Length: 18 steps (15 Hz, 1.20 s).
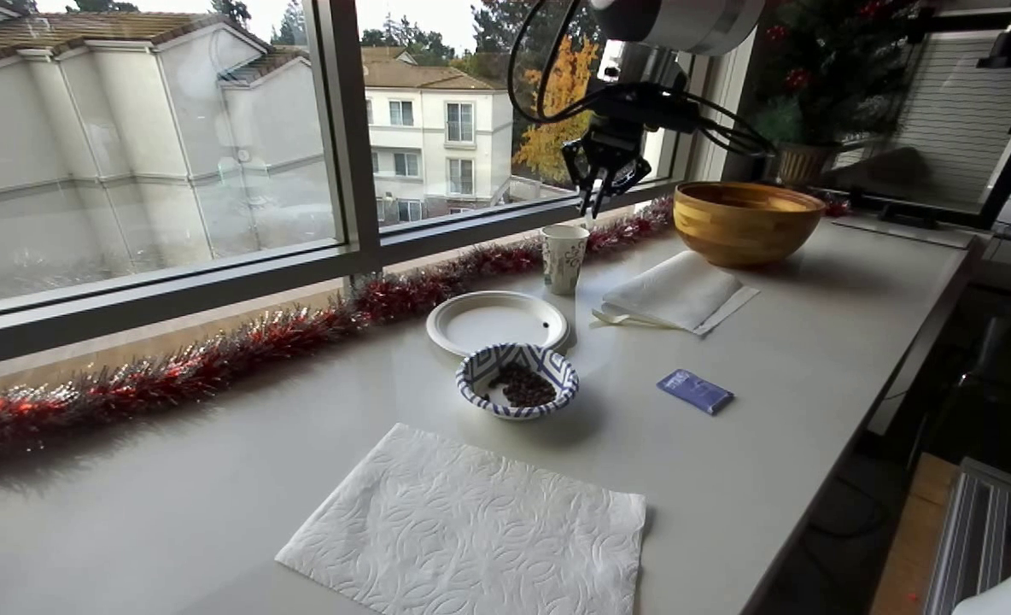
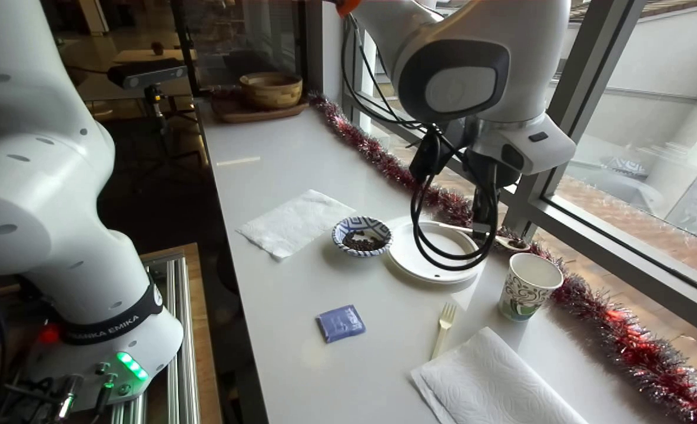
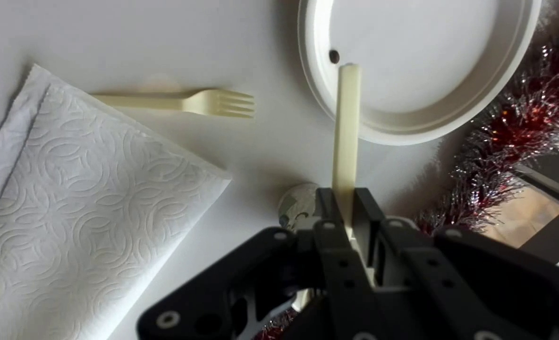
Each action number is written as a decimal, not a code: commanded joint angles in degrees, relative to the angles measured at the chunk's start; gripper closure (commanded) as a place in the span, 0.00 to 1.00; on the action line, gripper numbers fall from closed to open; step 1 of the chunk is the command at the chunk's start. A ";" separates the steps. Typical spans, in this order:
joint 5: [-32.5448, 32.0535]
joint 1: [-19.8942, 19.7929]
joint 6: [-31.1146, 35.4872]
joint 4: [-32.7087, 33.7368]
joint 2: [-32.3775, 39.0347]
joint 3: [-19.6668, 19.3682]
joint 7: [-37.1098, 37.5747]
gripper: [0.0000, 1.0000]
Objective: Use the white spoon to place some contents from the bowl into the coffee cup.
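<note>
The gripper (image 3: 347, 205) is closed on the spoon (image 3: 346, 127), its 2 fingers pinching the handle, whose end sticks out ahead of them. On the opposite side of the fingers, in an exterior view, the spoon's head carries a small load of dark bits (image 2: 518, 243). The cup (image 2: 522, 292) stands upright below the gripper, which partly hides it in the wrist view. Out past the handle's end lies the plate (image 3: 416, 56) with 1 stray bit (image 3: 334, 56) on it, and beyond that the bowl (image 2: 361, 225) with more.

I take the step in hand to be emptying the spoon into the cup. To do it well, centre the head over the mouth first; I cannot tell whether it is there. Carry it level, lower it near the rim, then roll the wrist slowly so the bits slide in rather than scatter. The cup looks light, so a bump could topple it. The slim handle may twist between the fingers, so grip firmly.
</note>
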 commanded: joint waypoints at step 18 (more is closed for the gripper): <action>-25.17 8.33 -8.38 15.25 13.71 -6.23 16.92 0.97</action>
